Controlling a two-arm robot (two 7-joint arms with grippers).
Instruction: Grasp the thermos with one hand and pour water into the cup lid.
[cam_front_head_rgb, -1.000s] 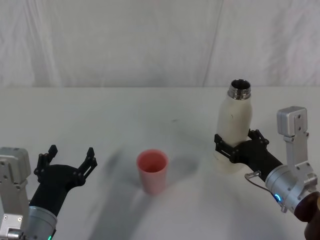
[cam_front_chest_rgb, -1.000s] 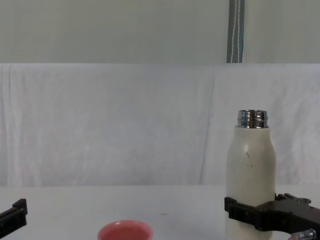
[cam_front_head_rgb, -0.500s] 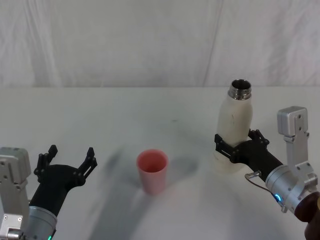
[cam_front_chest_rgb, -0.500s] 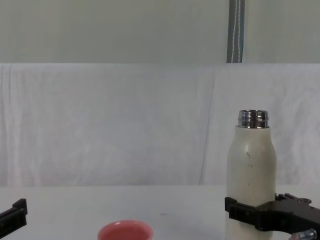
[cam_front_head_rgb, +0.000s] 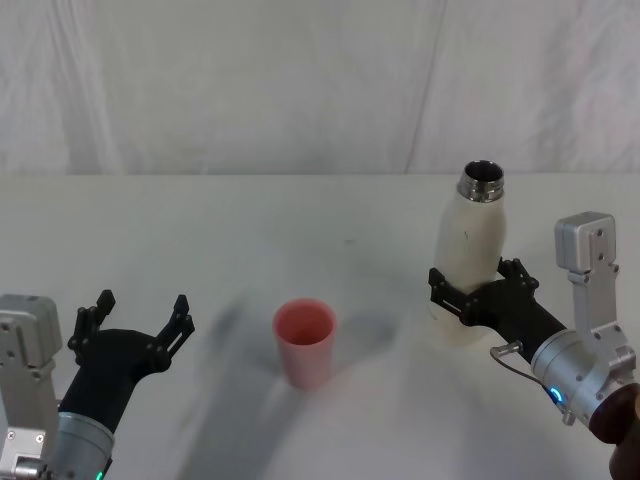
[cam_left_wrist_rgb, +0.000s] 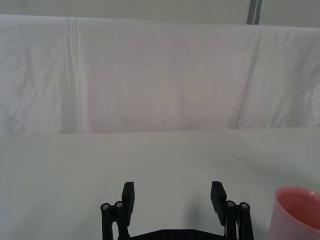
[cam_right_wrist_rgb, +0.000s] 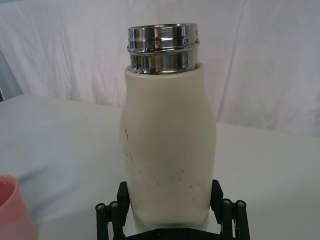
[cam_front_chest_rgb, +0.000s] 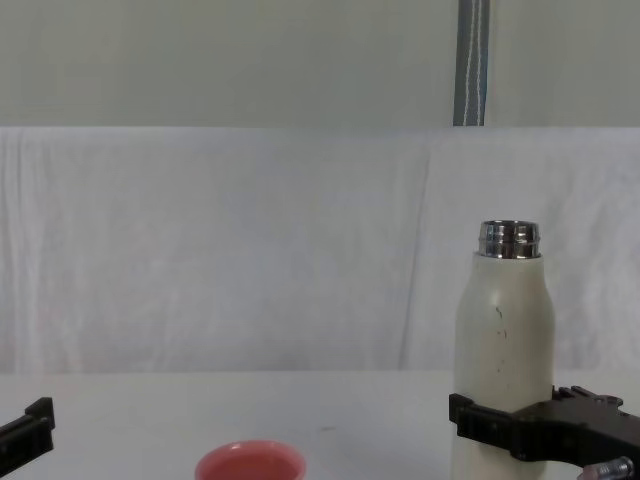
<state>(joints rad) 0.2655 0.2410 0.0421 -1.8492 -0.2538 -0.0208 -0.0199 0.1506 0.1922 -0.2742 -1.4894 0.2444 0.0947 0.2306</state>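
Observation:
The cream-white thermos (cam_front_head_rgb: 470, 250) stands upright at the right of the table, its steel neck open at the top. My right gripper (cam_front_head_rgb: 473, 293) is open around its lower body, a finger on each side; the same gripper shows around the thermos (cam_right_wrist_rgb: 169, 145) in the right wrist view and in the chest view. The pink cup lid (cam_front_head_rgb: 305, 342) sits near the table's middle, left of the thermos, mouth up. My left gripper (cam_front_head_rgb: 133, 320) rests open at the near left, nothing between its fingers, with the cup lid (cam_left_wrist_rgb: 296, 212) off to its side.
A white cloth covers the table (cam_front_head_rgb: 250, 230) and hangs as a backdrop behind it. Bare cloth lies between the cup lid and the thermos.
The thermos has shifted very slightly to the right between the right gripper's open fingers. The left arm and the cup lid have not moved.

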